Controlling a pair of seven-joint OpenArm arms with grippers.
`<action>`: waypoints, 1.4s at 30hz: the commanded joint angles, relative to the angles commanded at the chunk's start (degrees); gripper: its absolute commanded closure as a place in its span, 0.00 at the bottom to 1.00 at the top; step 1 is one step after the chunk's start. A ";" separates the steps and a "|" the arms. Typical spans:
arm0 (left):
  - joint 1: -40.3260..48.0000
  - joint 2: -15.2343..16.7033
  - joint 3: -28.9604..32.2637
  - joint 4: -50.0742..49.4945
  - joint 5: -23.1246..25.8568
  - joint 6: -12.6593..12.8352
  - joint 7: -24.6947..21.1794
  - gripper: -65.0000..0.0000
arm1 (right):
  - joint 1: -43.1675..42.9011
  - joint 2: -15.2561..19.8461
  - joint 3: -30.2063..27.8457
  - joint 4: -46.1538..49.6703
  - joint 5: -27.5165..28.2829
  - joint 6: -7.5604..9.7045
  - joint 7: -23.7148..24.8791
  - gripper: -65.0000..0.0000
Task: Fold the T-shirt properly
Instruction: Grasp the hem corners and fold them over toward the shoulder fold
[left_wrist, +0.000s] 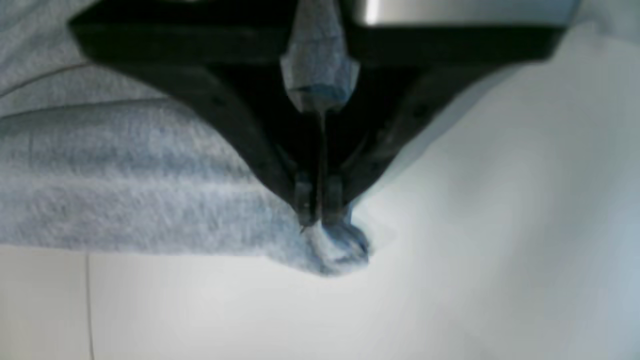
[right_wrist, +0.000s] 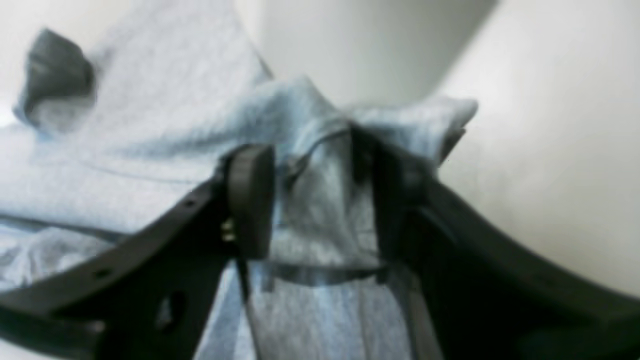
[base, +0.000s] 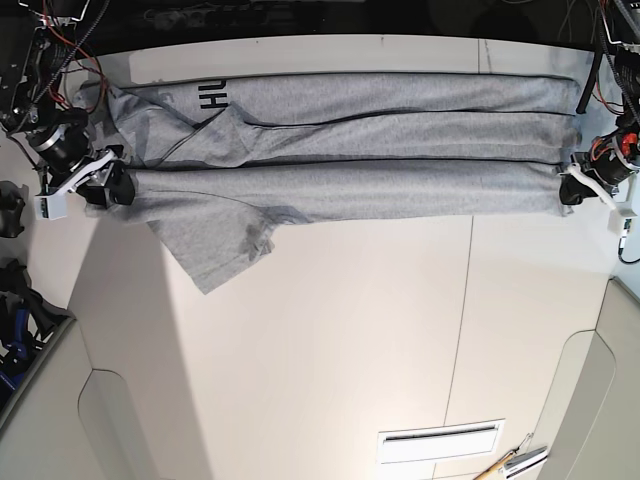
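Note:
The light grey T-shirt (base: 380, 190) lies stretched in a long band across the far part of the white table (base: 330, 350), folded lengthwise. Black lettering (base: 212, 97) shows near its left end, and one sleeve (base: 220, 250) sticks out toward the front. My left gripper (base: 572, 190) is at the band's right end; in the left wrist view it (left_wrist: 317, 215) is shut on a bunched corner of cloth (left_wrist: 342, 250). My right gripper (base: 115, 185) is at the left end; in the right wrist view it (right_wrist: 310, 165) has bunched cloth (right_wrist: 320, 200) between its jaws.
The table's left edge runs close to my right gripper, with black gear (base: 10, 215) beyond it. A slotted vent (base: 440, 440) and a small tool (base: 515, 462) sit at the front right. A seam (base: 462, 320) runs down the table.

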 joint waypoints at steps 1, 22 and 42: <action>0.00 0.00 0.00 0.00 0.04 0.00 0.02 1.00 | 0.02 -0.02 0.26 0.72 1.09 0.00 0.04 0.52; 0.02 0.02 0.00 0.00 0.37 0.00 0.02 1.00 | 17.64 -3.32 -12.31 -17.97 -9.99 -0.37 7.63 0.52; 0.07 -0.02 -1.33 4.50 -5.03 0.00 9.20 1.00 | 16.00 -6.34 -19.08 -6.99 -9.11 -0.22 -1.05 1.00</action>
